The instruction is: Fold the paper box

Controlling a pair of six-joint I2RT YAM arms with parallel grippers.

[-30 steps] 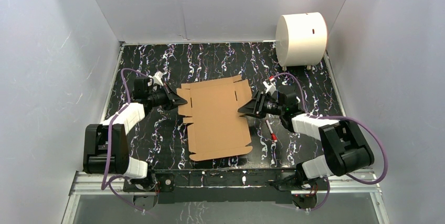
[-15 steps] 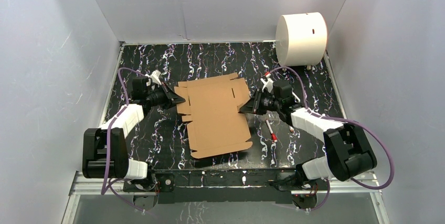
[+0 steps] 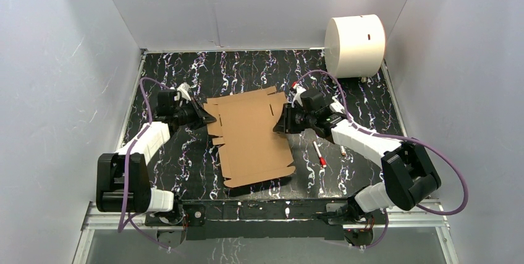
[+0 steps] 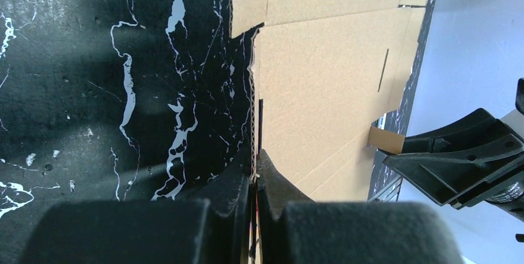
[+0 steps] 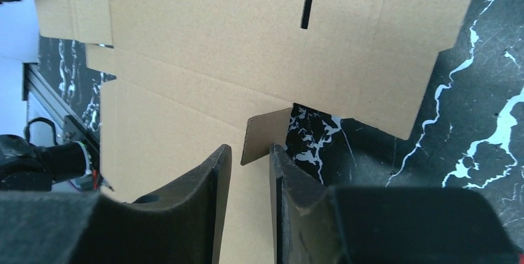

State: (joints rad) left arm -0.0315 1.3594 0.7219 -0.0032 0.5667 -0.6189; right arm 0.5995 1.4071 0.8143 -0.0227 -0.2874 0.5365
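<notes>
Brown cardboard: the box (image 3: 250, 139) is held unfolded above mid-table (image 3: 179, 159), with dark marble free along its near and far edges. A pen (image 3: 318, 154) lies off its right edge and a white drum (image 3: 354, 46) stands at the far right corner.

Left wrist: my left pincer (image 4: 254, 177) is clamped tight on the box's left edge.

Right wrist: my right pincer (image 5: 250, 153) stands partly open, with a raised tab (image 5: 262, 134) in the gap at its tips.

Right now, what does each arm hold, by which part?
Left gripper: jaws shut on the paper box, left edge. Right gripper: nothing; open jaws straddle a raised tab on its right edge.
</notes>
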